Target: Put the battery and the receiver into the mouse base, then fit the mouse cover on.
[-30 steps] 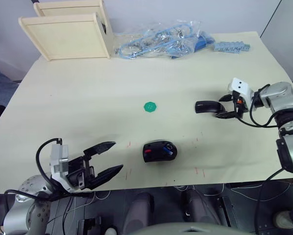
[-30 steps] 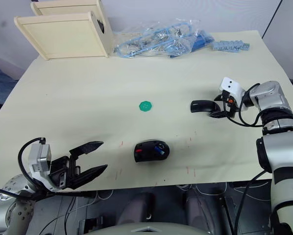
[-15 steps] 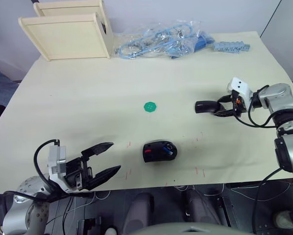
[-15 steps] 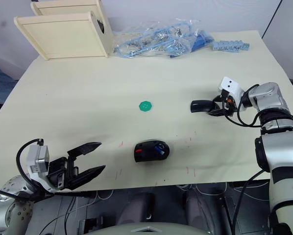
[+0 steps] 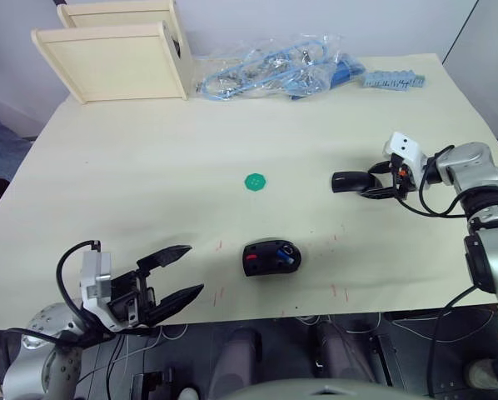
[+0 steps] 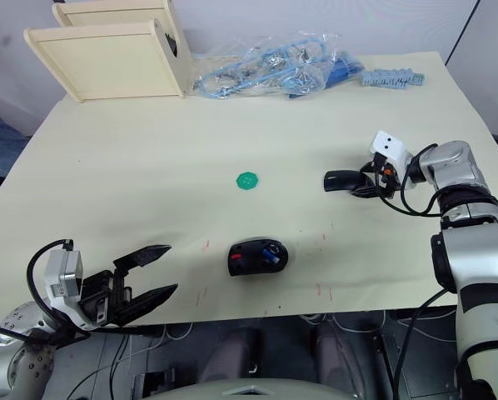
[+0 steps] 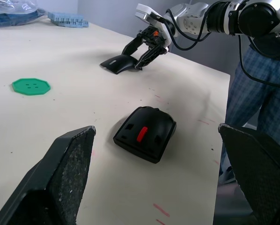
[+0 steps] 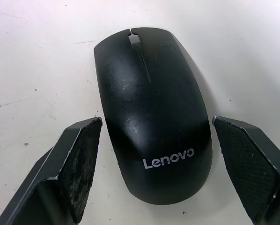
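At the table's (image 5: 149, 167) near-left edge, about 7 o'clock, we list our left gripper (image 5: 181, 272), fingers spread wide and holding nothing, pointed toward the mouse base. At 11 o'clock stand two pale wooden panels (image 5: 116, 58); at 12 o'clock lies a clear bag of blue cables (image 5: 270, 77), with a blue block strip (image 5: 392, 80) toward 1 o'clock. Near centre we note a green octagonal disc (image 5: 255, 182). At 6 o'clock rests the mouse base (image 5: 271, 257), red parts and a blue battery (image 5: 288, 252) visible inside. At 3 o'clock lies the mouse cover (image 5: 354, 181), lettered Lenovo, flat on the table; our right gripper (image 8: 144, 173) straddles it with fingers wide, apart from its sides.
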Motion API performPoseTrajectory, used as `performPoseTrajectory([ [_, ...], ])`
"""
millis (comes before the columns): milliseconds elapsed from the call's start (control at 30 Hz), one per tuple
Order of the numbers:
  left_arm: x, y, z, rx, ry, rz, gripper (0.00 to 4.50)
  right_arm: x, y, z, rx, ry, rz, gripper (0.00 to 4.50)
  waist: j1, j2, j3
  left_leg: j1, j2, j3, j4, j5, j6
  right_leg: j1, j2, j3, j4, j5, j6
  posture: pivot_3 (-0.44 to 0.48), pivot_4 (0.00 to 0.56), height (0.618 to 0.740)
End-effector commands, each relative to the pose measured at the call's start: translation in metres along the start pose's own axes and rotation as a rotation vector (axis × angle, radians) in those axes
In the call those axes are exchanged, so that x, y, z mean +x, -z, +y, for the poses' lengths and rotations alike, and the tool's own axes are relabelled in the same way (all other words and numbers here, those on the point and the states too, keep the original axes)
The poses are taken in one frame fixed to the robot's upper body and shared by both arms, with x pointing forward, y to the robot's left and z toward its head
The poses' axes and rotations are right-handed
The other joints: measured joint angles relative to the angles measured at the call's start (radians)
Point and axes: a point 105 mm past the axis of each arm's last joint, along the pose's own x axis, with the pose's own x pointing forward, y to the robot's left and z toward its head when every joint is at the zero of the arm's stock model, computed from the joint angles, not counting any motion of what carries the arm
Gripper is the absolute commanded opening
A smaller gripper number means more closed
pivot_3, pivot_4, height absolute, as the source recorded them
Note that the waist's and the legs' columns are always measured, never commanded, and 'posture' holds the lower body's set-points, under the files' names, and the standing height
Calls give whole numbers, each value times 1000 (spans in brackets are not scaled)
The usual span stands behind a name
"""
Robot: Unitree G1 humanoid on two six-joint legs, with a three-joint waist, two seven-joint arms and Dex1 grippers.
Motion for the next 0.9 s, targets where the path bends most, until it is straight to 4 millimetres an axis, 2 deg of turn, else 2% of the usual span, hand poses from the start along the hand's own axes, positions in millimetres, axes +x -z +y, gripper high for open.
performPoseTrajectory([
  [33, -2, -7, -1, 39, 7, 2, 4500, -7, -10, -5, -11, 19, -34, 3996, 0, 0, 0, 0, 0, 0, 0, 0, 0, 0, 0, 0, 0, 0, 0, 0, 150, 740],
  [900, 6, -10, 1, 38, 25, 4, 4500, -6, -3, -2, 5, 0, -17, 3996, 0, 0, 0, 0, 0, 0, 0, 0, 0, 0, 0, 0, 0, 0, 0, 0, 150, 740],
])
